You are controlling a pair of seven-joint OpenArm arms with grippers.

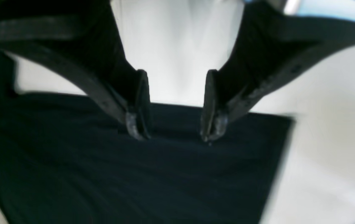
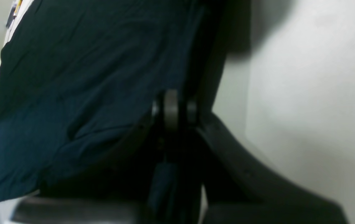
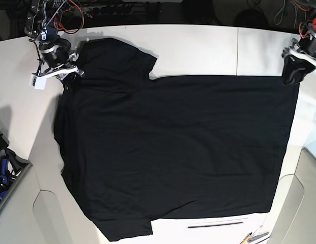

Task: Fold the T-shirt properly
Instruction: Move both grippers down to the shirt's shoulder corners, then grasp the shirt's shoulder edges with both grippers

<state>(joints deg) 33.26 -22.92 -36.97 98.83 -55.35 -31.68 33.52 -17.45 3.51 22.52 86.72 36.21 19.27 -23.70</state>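
T-shirt (image 3: 173, 152) spread flat, plain black side up, across the white table (image 3: 198, 48). My right gripper (image 2: 171, 109) is clamped on cloth at the far left edge. My left gripper (image 1: 172, 124), jaws apart, sits over the far right corner; bare table beyond.

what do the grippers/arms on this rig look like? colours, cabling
Left gripper: matte black curved fingers, flat pads with worn greyish tips. Right gripper: same black fingers, a grey round part at the tip. In the base view both wrists show white brackets, black bodies and loose red wiring; a white tag hangs by the right one.
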